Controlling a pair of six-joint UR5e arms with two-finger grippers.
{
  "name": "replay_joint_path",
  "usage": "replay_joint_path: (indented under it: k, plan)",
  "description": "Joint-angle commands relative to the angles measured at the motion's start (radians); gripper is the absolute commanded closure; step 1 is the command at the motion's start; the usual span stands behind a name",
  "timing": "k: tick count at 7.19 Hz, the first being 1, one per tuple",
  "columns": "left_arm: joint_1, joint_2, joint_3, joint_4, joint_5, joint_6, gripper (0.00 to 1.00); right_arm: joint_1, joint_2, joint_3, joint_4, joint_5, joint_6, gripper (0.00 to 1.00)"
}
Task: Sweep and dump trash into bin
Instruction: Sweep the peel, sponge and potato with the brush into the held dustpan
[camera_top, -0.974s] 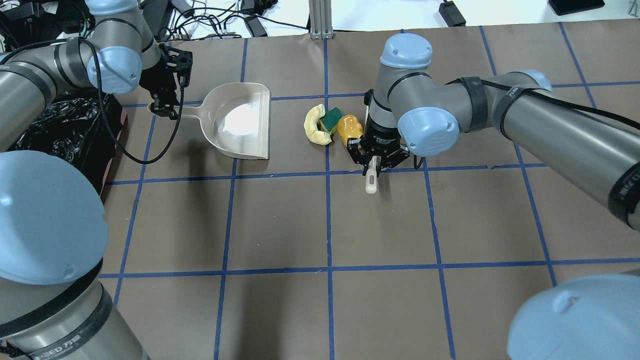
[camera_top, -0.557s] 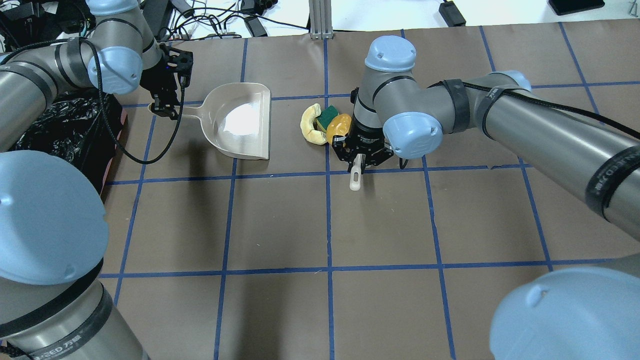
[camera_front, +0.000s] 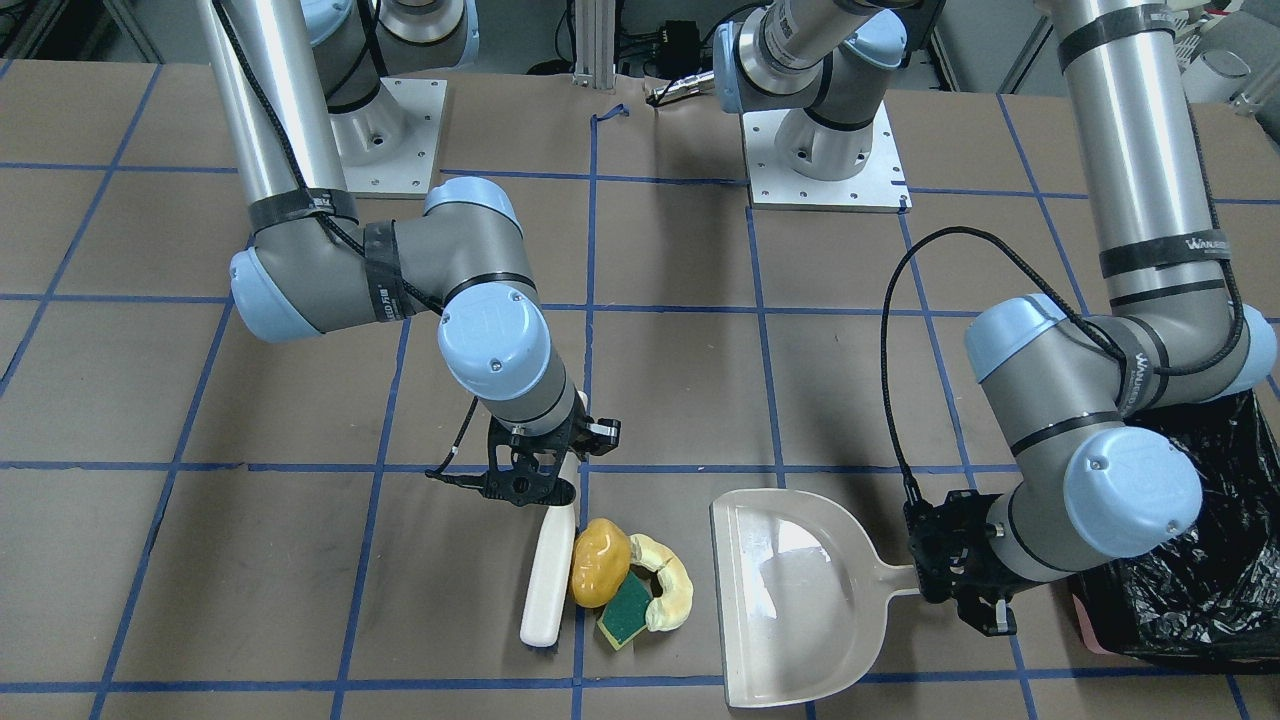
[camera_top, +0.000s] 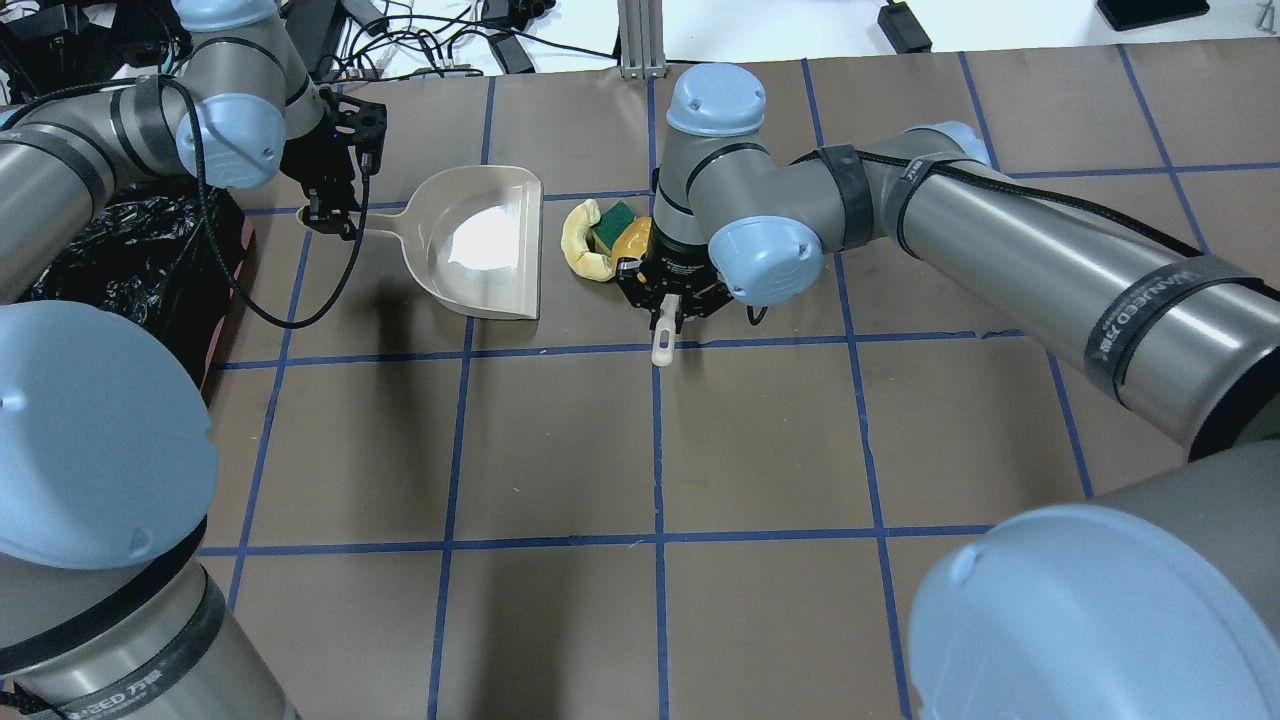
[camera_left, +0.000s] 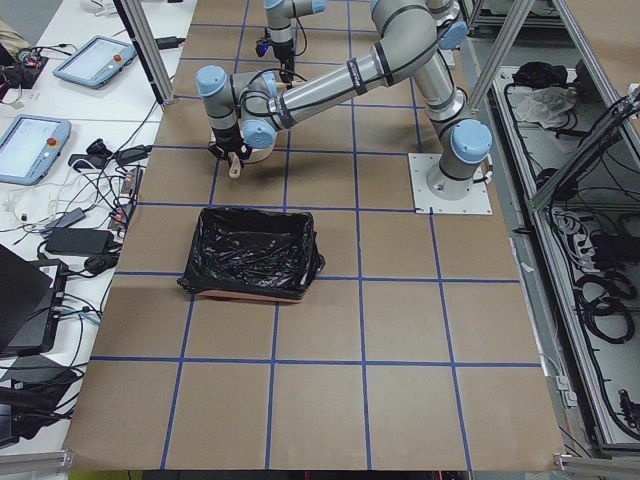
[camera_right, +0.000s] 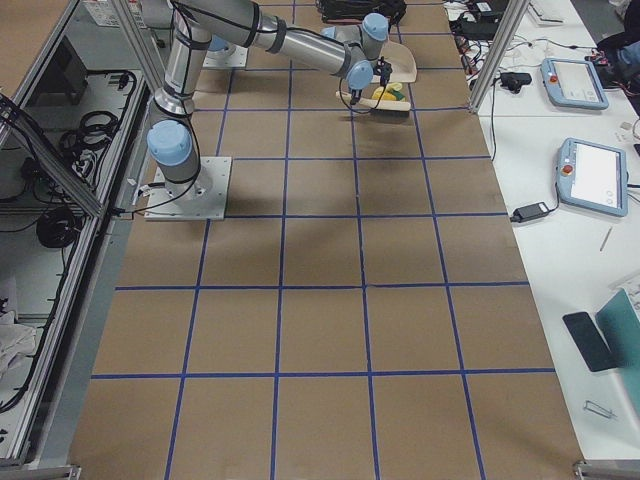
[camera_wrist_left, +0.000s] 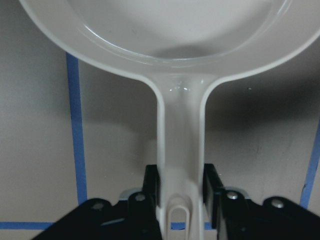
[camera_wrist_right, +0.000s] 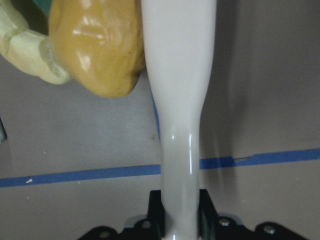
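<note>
The trash lies bunched on the table: a yellow-orange potato-like lump, a cream croissant and a green-and-yellow sponge. It sits just right of the cream dustpan's open mouth. My right gripper is shut on the handle of a white brush, whose side touches the lump. The right wrist view shows the brush against the lump. My left gripper is shut on the dustpan handle. The black-lined bin stands at the left edge.
Cables and power bricks lie beyond the table's far edge. The brown table cover has a blue tape grid. The bin sits behind my left arm's elbow, close to the dustpan handle.
My right gripper has moved left with the brush, pushing the lump, sponge and croissant toward the dustpan's mouth. The left gripper and dustpan have not moved.
</note>
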Motion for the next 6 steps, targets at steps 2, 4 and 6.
replay_joint_path:
  k: [2, 4, 6]
  plan:
    - [0.0, -0.001, 0.0, 0.0, 0.0, 0.0, 0.8, 0.059, 0.06, -0.082, -0.011, 0.001, 0.055, 1.0]
    - [-0.002, -0.001, 0.0, 0.0, 0.0, 0.0, 0.8, 0.092, 0.096, -0.141, -0.017, 0.028, 0.106, 1.0]
    - [0.0, -0.002, 0.0, 0.0, 0.0, 0.005, 0.8, 0.124, 0.138, -0.178, -0.064, 0.036, 0.149, 1.0]
